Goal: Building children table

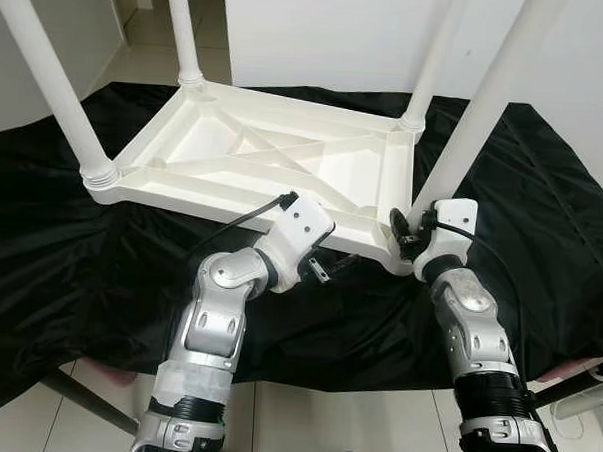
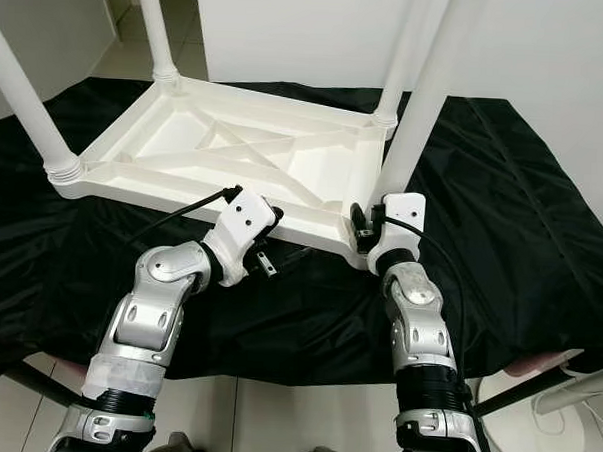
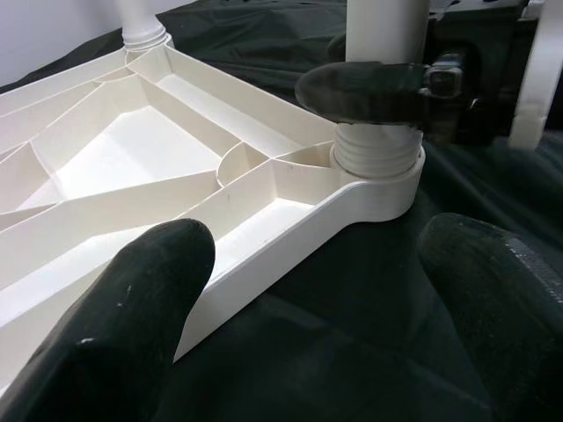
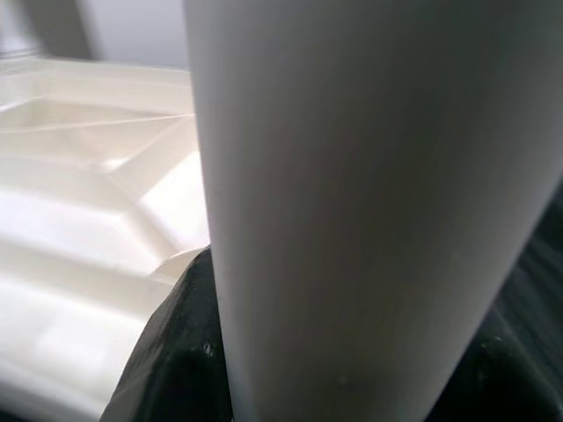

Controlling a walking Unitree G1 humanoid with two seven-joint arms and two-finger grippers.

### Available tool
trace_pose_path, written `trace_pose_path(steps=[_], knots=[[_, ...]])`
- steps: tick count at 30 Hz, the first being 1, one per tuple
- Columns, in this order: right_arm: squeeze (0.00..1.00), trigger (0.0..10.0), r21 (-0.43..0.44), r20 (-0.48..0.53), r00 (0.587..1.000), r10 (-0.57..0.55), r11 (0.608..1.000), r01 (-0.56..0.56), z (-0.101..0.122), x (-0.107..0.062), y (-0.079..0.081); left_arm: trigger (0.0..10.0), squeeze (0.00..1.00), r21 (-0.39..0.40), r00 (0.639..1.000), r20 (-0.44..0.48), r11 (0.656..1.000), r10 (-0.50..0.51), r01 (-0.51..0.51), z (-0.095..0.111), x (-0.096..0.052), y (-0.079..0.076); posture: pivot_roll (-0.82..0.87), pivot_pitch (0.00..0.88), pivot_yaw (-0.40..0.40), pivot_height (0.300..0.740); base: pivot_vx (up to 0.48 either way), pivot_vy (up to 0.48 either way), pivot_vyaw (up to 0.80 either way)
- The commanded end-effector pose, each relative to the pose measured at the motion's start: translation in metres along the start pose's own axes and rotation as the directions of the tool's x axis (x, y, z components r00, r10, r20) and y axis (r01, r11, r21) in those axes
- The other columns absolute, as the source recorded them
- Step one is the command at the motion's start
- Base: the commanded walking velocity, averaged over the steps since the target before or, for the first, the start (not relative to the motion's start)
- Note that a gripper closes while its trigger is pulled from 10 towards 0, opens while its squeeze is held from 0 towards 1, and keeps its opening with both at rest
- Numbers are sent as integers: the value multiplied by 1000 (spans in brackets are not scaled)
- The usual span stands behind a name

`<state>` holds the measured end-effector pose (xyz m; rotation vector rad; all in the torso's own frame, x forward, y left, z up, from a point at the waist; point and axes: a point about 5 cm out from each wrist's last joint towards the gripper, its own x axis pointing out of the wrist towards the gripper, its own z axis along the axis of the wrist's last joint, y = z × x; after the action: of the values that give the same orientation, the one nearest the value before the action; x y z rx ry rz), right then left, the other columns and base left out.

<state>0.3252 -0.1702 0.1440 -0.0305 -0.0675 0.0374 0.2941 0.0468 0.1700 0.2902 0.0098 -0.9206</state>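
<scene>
While the white tabletop (image 1: 274, 160) lies upside down on a black cloth (image 1: 542, 217), ribs upward, four white legs stand up from its corners. The right pincer (image 1: 413, 234) is clamped round the base of the near right leg (image 1: 476, 134), its black fingers (image 3: 369, 88) pressed on the tube just above the threaded collar. The left pincer (image 1: 320, 270) sits at the near edge of the tabletop, beside that same corner, its fingers (image 3: 132, 299) spread wide with the rim between them, gripping nothing. Beyond it, the far right leg (image 1: 429, 61) rises from its socket.
</scene>
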Motion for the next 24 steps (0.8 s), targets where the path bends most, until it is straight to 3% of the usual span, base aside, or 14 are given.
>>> trace_pose_path(steps=[1, 7, 11, 14, 15, 20, 23, 24], knots=[[0, 10000, 6, -23, 997, -73, 997, 73, -4, -3, 2, 10000, 0, -8, 962, -5, 962, 271, -271, -2, -1, 10, -58, 0, 3, 740, 0, 0, 0], [0, 10000, 43, -50, 983, -178, 983, 180, -7, -6, 23, 10000, 0, -2, 965, -4, 965, 263, -263, -1, 0, 9, -55, 0, 4, 740, 0, 0, 0], [0, 10000, 69, -48, 987, -153, 985, 156, -5, -7, 35, 10000, 0, -1, 966, -2, 966, 259, -259, -1, 1, 9, -55, 0, 5, 740, 0, 0, 0], [0, 10000, 72, -37, 989, -141, 987, 144, -3, -8, 35, 10000, 0, 0, 966, -1, 966, 258, -258, -1, 1, 8, -55, 0, 5, 740, 0, 0, 0], [1000, 10000, 67, -29, 989, -146, 987, 147, -1, -9, 33, 10000, 0, 1, 966, -1, 966, 257, -257, -1, 1, 8, -55, 0, 5, 740, 0, 0, 0], [1000, 10000, 75, 9, 993, -120, 990, 119, 4, -12, 23, 10000, 0, -1, 967, 0, 967, 256, -256, -1, 1, 7, -62, 0, 6, 740, 0, 0, 0], [1000, 10000, 66, 20, 1000, -13, 998, 12, 5, -18, 14, 10000, 0, -3, 968, 0, 968, 252, -252, -1, 1, 6, -69, 0, 7, 740, 0, 0, 0], [0, 10000, 57, 14, 999, 45, 997, -46, 4, -21, 10, 10000, 0, -3, 968, -1, 968, 251, -251, -1, 1, 6, -75, 0, 10, 740, 0, 0, 0]])
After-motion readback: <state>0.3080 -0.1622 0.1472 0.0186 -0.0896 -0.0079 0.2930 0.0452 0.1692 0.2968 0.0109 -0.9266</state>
